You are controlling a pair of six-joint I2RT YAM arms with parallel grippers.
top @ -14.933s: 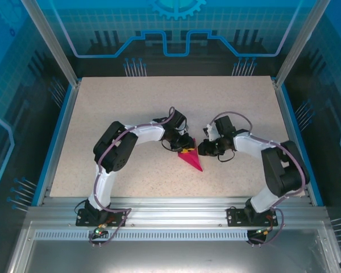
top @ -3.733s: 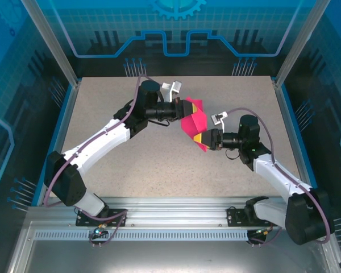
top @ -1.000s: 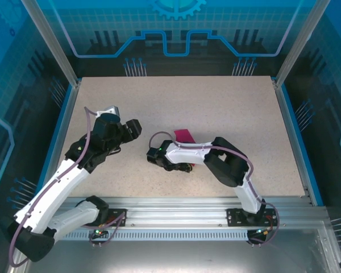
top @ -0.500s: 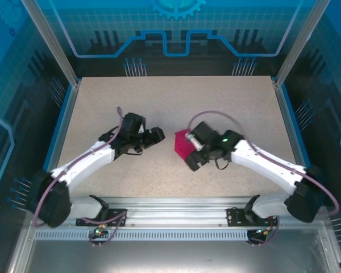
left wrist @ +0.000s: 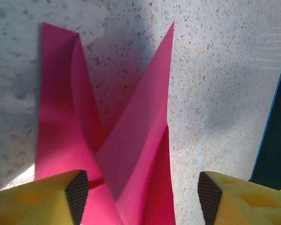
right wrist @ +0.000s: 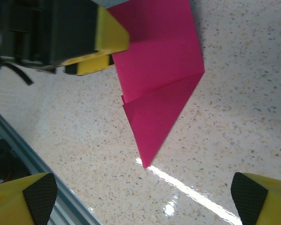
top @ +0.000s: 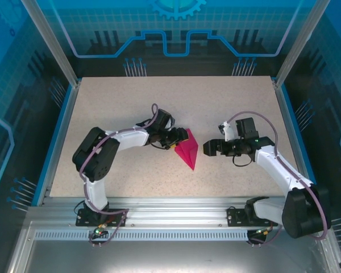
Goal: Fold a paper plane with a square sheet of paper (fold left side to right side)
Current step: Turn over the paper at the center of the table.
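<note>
Mid speckled beige worktop [top: 131, 102]: narrow pointed magenta-pink paper plane [top: 187, 151], long axis running far-to-near, sharp tip toward the near edge and a shade right, wide tail at the far end. Same paper plane [left wrist: 131, 159] in the left wrist view with folded edges rising in a V ahead of the pads, so not pressed fully flat. Left jaws at the far-left corner of the tail, coming in broadside from the left, parted and straddling the paper rather than clamped. One black-faced yellow pad [left wrist: 77, 194] right beside the left flap, contact hard to tell. Other pad [left wrist: 208, 197] over bare worktop, apart from the paper's edge. No real grip, by the look of it. Right jaws to the right of the plane, about level with its middle, pointing left at it with a clear gap of worktop between. Spread wide, nothing between the pads [right wrist: 40, 199]. Paper plane [right wrist: 161, 70] ahead of them, flat, kite-shaped, fold lines showing. Nearer by far: left arm [top: 131, 136], at the tail. Probable step: late shaping, closing or flattening the raised flaps. Key relation: plane between the two sets of jaws, axis crosswise to both, left at the wide end, right free for pinning nearer the tip. Risk: thin paper sliding or springing open under a one-sided push.
</note>
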